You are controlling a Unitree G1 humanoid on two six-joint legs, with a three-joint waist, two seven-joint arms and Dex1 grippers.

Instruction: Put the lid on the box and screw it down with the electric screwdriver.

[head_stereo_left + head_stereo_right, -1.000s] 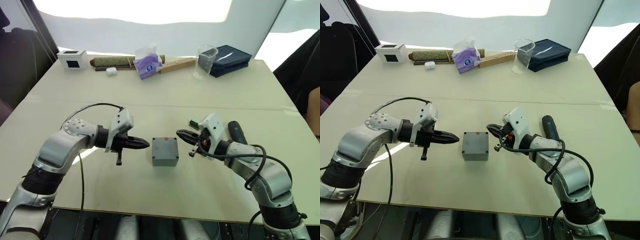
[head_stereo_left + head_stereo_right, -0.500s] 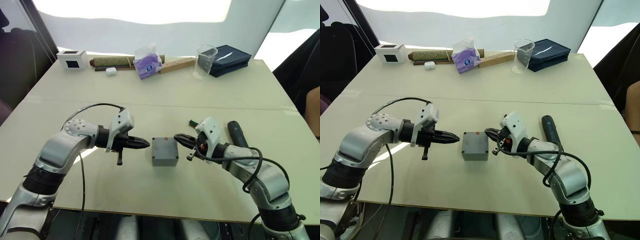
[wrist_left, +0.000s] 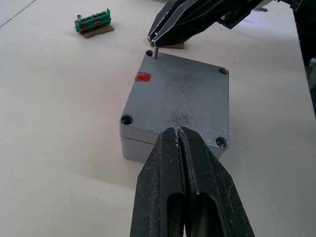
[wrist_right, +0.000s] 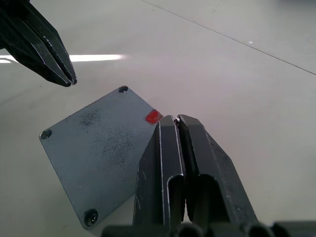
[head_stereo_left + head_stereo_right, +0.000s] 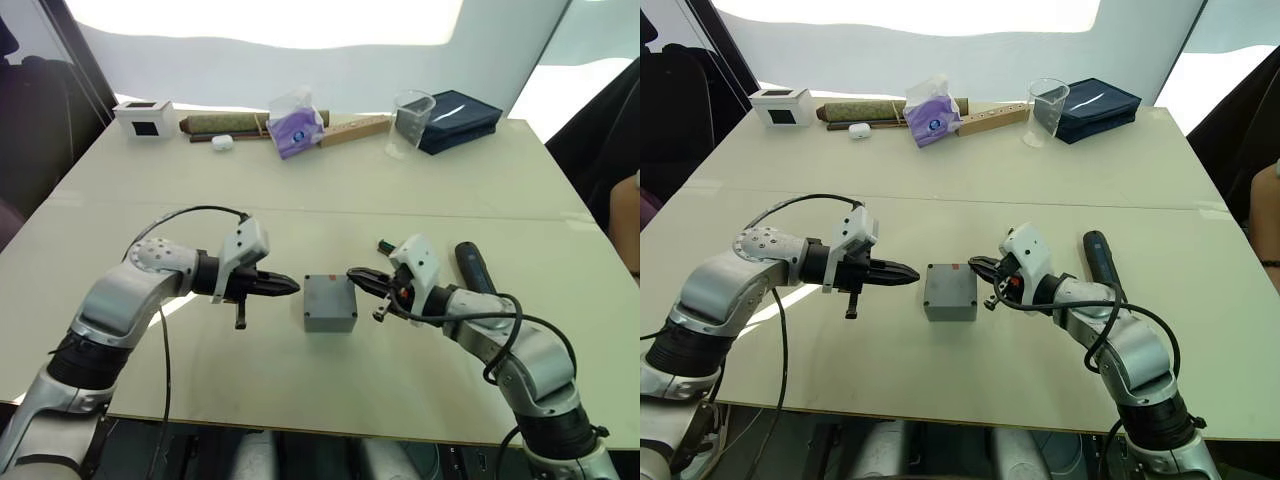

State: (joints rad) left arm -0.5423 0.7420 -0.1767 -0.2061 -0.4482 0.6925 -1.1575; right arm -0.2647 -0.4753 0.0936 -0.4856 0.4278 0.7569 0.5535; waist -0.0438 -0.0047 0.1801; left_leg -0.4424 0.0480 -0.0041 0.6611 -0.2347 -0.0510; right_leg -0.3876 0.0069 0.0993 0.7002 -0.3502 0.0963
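Small square grey box (image 5: 330, 302) mid-table (image 5: 300, 200), flat grey lid (image 3: 182, 96) already seated on it. Right tool (image 3: 154, 39) clamped on a small metal screw (image 3: 154, 51) at the lid's corner hole beside the red mark (image 3: 142, 77), seen from the left wrist. Left tool (image 3: 178, 134) closed, empty, beside the box. Black pen-shaped electric screwdriver (image 5: 472, 265) lying beyond the right arm.

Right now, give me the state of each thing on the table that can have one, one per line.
lid: seated flat on the box, three corner holes empty
box: closed by the lid, upright
screw: upright at the fourth corner hole, held
right gripper: shut on the screw
left gripper: shut, empty, beside the box
electric screwdriver: lying on the table, untouched
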